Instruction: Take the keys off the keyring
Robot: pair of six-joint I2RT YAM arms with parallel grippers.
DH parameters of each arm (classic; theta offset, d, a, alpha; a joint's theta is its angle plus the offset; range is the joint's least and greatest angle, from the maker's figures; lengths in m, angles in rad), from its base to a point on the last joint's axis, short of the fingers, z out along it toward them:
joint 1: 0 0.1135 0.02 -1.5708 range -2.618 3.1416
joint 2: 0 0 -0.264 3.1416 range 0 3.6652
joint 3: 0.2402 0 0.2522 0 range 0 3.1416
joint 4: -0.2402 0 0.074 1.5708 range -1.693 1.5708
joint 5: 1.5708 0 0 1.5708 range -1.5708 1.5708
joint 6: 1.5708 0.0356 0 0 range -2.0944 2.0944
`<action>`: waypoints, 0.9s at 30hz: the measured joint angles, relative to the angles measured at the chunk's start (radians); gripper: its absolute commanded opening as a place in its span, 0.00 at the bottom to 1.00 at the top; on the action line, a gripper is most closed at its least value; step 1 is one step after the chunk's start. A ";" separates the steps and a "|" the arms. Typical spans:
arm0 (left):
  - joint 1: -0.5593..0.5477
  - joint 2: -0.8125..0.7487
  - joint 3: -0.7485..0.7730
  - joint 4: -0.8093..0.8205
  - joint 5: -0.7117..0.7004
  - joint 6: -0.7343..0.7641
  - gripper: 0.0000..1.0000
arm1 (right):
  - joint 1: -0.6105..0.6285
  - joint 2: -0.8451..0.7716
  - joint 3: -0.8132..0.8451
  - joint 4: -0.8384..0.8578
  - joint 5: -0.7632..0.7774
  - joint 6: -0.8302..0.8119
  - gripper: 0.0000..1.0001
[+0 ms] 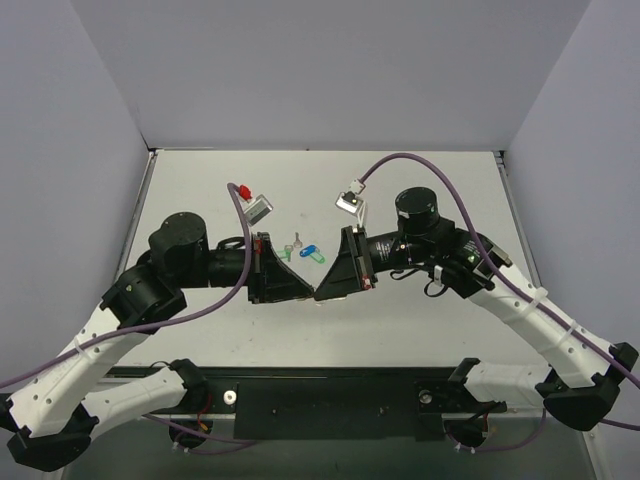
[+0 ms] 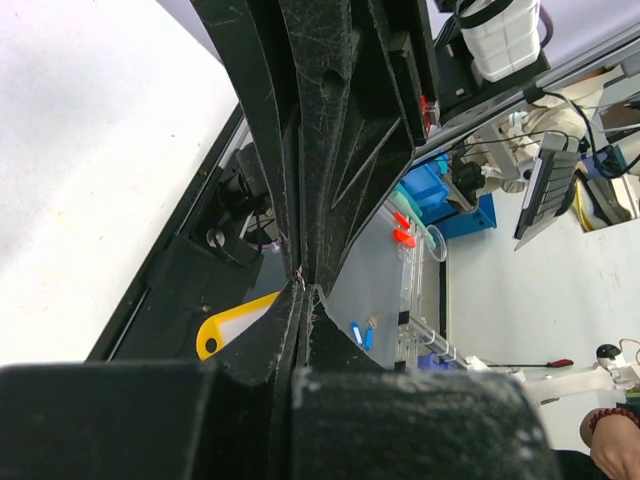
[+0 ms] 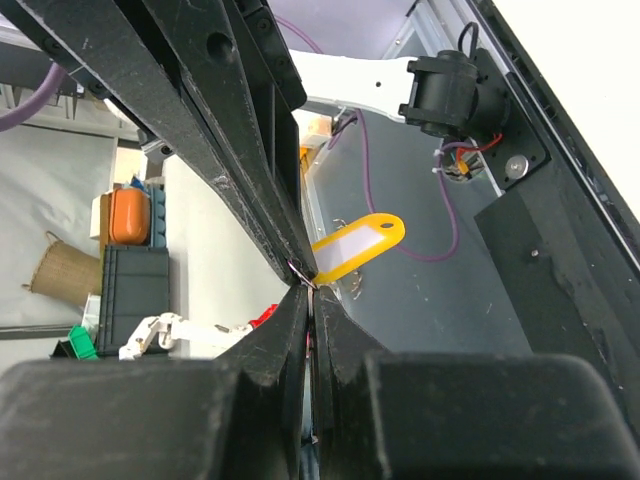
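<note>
My left gripper [image 1: 306,291] and right gripper [image 1: 324,291] meet tip to tip above the table's middle, both shut. In the left wrist view my left gripper [image 2: 303,292] pinches the thin metal ring [image 2: 298,279], and the yellow keyring tag [image 2: 236,325] sticks out left behind its finger. In the right wrist view my right gripper [image 3: 311,291] is shut on a thin silver strip, seemingly the ring seen edge-on. The ring [image 3: 302,271] sits at the tips and the yellow tag [image 3: 356,245] juts out right. From above, tag and keys are hidden by the fingers.
A green key tag with a small key [image 1: 289,248] and a blue key tag [image 1: 311,255] lie on the table just behind the grippers. The black front rail [image 1: 330,400] runs along the near edge. Grey walls stand left, right and behind.
</note>
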 measured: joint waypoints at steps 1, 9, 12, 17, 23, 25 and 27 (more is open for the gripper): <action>0.005 0.006 0.006 -0.014 0.004 0.009 0.00 | -0.003 0.005 0.007 -0.016 -0.001 -0.013 0.00; 0.066 0.058 0.016 -0.049 0.050 0.026 0.00 | -0.088 0.010 0.013 -0.066 0.005 -0.075 0.00; 0.071 0.064 0.014 -0.097 0.088 0.034 0.00 | -0.114 -0.001 0.013 -0.062 0.006 -0.092 0.00; 0.077 0.064 0.014 -0.144 0.111 0.048 0.00 | -0.125 -0.023 0.022 -0.109 0.004 -0.150 0.00; 0.101 0.061 0.015 -0.266 -0.012 0.096 0.00 | -0.200 -0.055 0.026 -0.231 0.084 -0.240 0.00; 0.103 0.056 0.015 -0.312 -0.079 0.109 0.00 | -0.213 -0.063 0.026 -0.264 0.142 -0.259 0.00; 0.103 0.045 0.015 -0.344 -0.135 0.116 0.00 | -0.215 -0.070 0.022 -0.293 0.207 -0.276 0.00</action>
